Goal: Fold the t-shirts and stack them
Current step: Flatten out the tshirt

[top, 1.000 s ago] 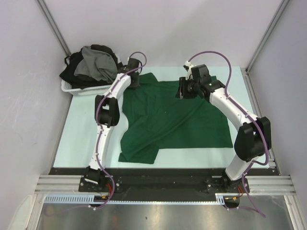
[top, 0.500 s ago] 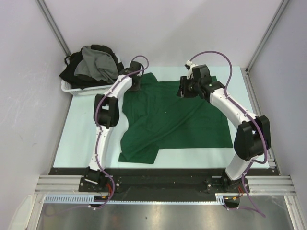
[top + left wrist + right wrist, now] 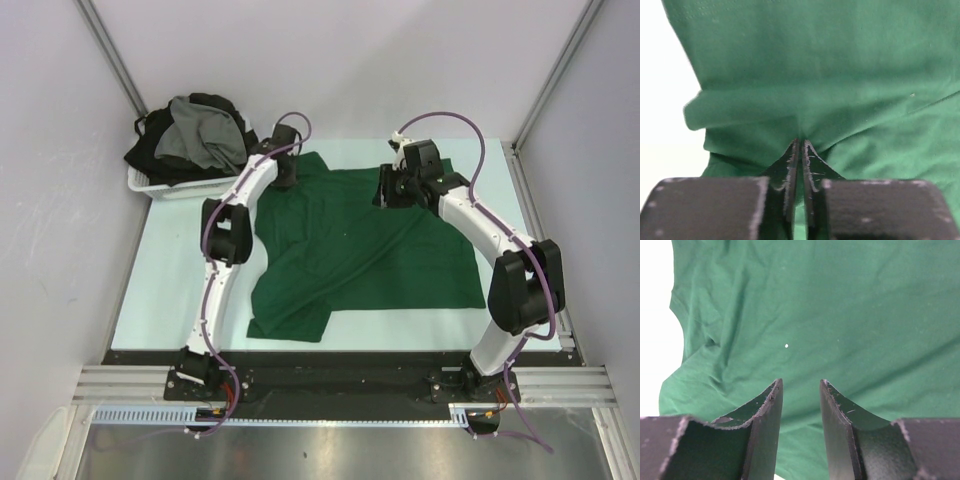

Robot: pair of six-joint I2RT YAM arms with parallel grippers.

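Observation:
A dark green t-shirt [image 3: 360,250] lies spread and creased on the pale table, one sleeve folded under at the front left. My left gripper [image 3: 288,172] sits at the shirt's back left corner. In the left wrist view its jaws [image 3: 800,142] are pinched together on a puckered fold of the green cloth [image 3: 815,65], with only a hairline slit between them. My right gripper [image 3: 385,190] hovers over the shirt's back right part. Its fingers [image 3: 801,382] stand apart with nothing between them, and flat green cloth [image 3: 830,315] lies below. A grey t-shirt [image 3: 200,135] and black t-shirts [image 3: 145,150] are heaped in the basket.
A white plastic basket [image 3: 150,187] stands at the table's back left corner, close to the left arm's elbow. White walls close in the table at the back and both sides. Bare pale table [image 3: 170,270] shows left of the green shirt.
Both grippers have barely moved. The green shirt's outline looks the same.

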